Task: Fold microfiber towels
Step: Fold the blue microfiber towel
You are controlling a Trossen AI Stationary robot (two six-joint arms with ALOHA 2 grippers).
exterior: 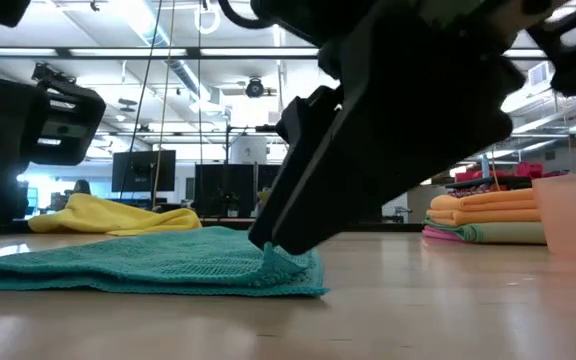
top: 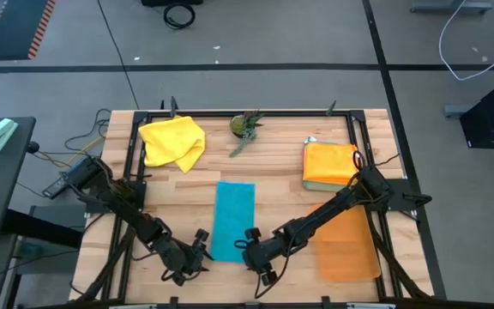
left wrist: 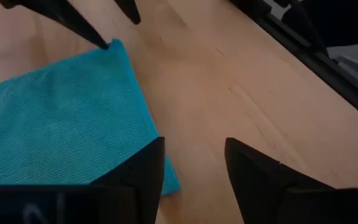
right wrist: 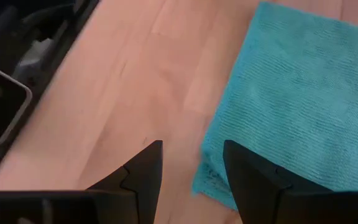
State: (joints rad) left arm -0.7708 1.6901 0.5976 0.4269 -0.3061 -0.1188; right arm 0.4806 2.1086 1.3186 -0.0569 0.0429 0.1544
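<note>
Both arms bend low over the near edge of the wooden table [top: 273, 180]. The left gripper [top: 197, 249] sits at the near left corner of the teal towel [top: 232, 219], its two fingers spread apart, one finger [left wrist: 143, 171] over the cloth's corner and the other over bare wood. The right gripper [top: 251, 249] sits at the near right corner, fingers spread too, with its tip touching that corner. The teal towel lies flat in the middle of the table, folded into a long strip. A yellow towel [top: 174, 142] lies crumpled at the far left. A stack of folded towels [top: 328, 165] sits at the far right. No writing can be read anywhere.
</note>
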